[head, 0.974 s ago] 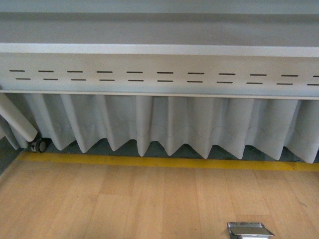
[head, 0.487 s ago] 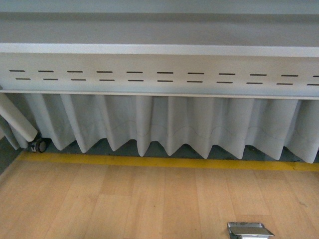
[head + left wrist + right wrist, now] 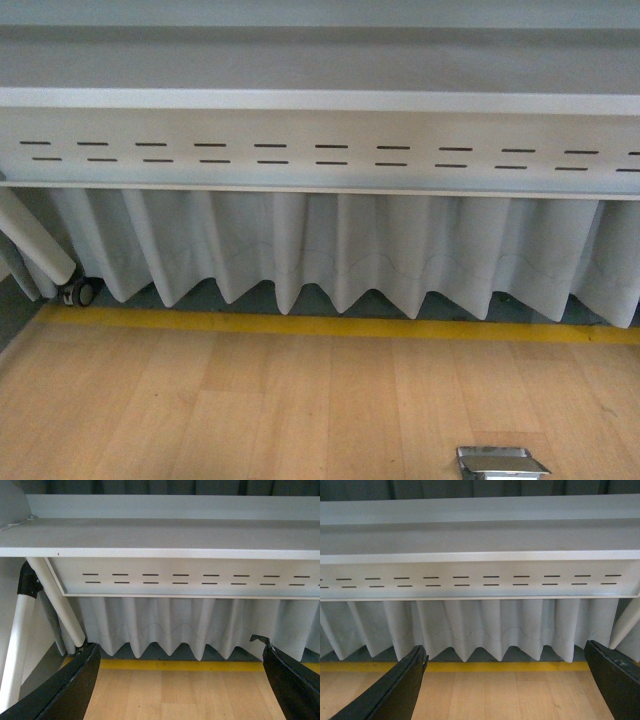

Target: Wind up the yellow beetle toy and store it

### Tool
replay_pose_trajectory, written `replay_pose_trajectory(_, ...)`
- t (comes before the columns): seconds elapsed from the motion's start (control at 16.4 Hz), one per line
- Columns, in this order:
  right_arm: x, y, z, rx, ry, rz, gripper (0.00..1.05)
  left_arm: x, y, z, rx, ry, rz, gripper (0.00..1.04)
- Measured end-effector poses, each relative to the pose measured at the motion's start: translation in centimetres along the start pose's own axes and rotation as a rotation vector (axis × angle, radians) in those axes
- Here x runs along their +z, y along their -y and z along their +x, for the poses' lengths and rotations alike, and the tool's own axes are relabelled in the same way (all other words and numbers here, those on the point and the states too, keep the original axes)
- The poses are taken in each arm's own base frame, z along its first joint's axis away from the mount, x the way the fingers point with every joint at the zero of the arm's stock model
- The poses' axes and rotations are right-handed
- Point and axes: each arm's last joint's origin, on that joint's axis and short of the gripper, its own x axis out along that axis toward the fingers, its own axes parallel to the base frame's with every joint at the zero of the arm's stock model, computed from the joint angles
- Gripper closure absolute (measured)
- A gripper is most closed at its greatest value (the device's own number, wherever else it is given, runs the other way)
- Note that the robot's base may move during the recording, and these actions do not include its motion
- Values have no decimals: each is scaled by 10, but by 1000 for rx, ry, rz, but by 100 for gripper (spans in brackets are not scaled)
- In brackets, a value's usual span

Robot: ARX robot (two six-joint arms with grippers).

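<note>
The yellow beetle toy is out of view in every frame. My left gripper (image 3: 180,690) is open in the left wrist view, its two black fingers (image 3: 70,690) spread wide at the lower corners with only bare wooden floor between them. My right gripper (image 3: 505,690) is open too, black fingers (image 3: 395,690) far apart over the same floor, holding nothing. Neither arm shows in the front view.
All views face a white table (image 3: 320,100) with a slotted panel and a pleated white skirt (image 3: 340,250). A yellow tape line (image 3: 330,325) crosses the wooden floor (image 3: 250,410). A metal floor plate (image 3: 500,462) lies low right; a white leg and caster (image 3: 78,292) stand at left.
</note>
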Motion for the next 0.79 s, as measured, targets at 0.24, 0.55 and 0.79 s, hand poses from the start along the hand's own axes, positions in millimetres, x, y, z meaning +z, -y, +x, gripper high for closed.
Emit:
replay_pose_trajectory(0.24,0,0,0,0,0,0,7,0,0,0,1,-1,0,7)
replay_pose_trajectory(0.55,0,0,0,0,1,-2,7,0,0,0,0,-1,-1,7)
replay_pose_trajectory(0.79,0,0,0,1,2,-2,7,0,0,0,0,0,-2,7)
